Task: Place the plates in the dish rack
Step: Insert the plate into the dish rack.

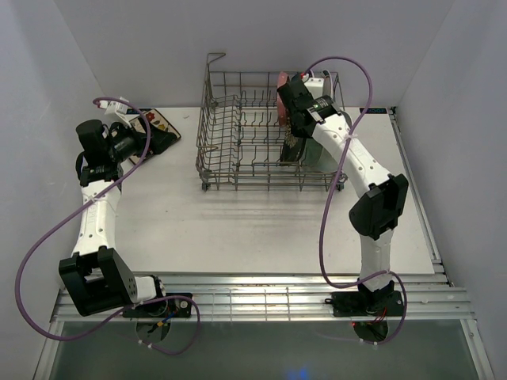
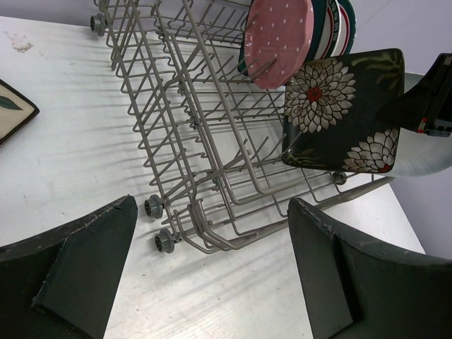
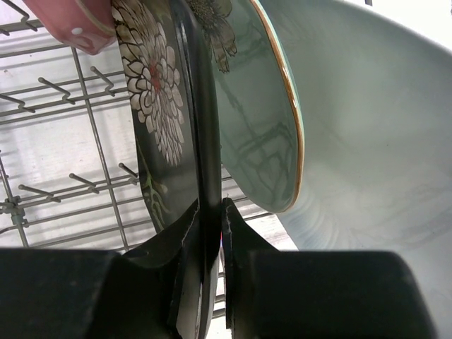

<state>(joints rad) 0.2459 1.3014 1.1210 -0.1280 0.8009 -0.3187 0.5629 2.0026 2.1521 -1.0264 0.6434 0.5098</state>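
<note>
1. Right gripper jaws clench the dark floral plate upright in the rack; mint plate just beside, pink dotted plate behind.
2. Left gripper jaws released; cream plate on the counter.

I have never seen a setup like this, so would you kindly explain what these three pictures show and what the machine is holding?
Two white robot arms are bolted at a table's near edge. One picture looks down from above; the other two come from cameras on each wrist.

On the table stands a grey wire dish rack with plates already upright in it, among them a pink dotted plate. Another plate lies flat on the table by the left arm.

The right gripper pinches the rim of a dark floral square plate between its fingers, standing on edge at the rack beside a mint plate. The left gripper is open and empty.
</note>
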